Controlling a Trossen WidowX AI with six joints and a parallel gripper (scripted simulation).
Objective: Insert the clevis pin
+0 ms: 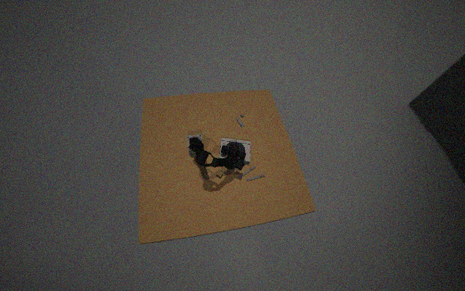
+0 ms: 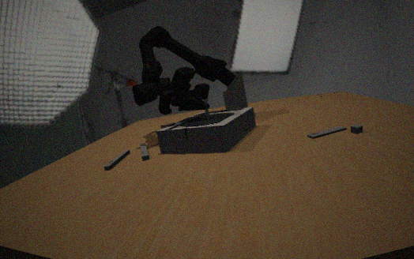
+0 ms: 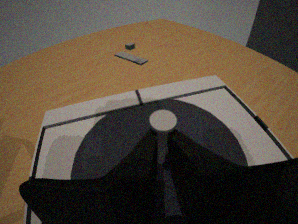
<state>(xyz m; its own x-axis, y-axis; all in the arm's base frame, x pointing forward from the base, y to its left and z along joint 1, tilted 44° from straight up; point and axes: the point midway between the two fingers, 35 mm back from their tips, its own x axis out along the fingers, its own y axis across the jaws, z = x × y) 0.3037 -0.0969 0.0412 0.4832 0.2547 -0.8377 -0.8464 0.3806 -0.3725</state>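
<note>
The pin is pinched between the fingers just under its round head, head uppermost, above the disc in the tray. Whether its tip has entered the disc's hole cannot be told, since the fingers hide that spot. Being steel, the pin should be stiff, small and light for the arm, hardly fragile, but smooth enough to be swivelled or slipped if its tip is caught on an edge. The present hold, high on the shank, seems well chosen: the lower shank is left free for both holes, though the last drop under the head must be made by release. The aluminium disc, thin and wide, may be nudged or tipped easily, so sideways pushing is best avoided.
</note>
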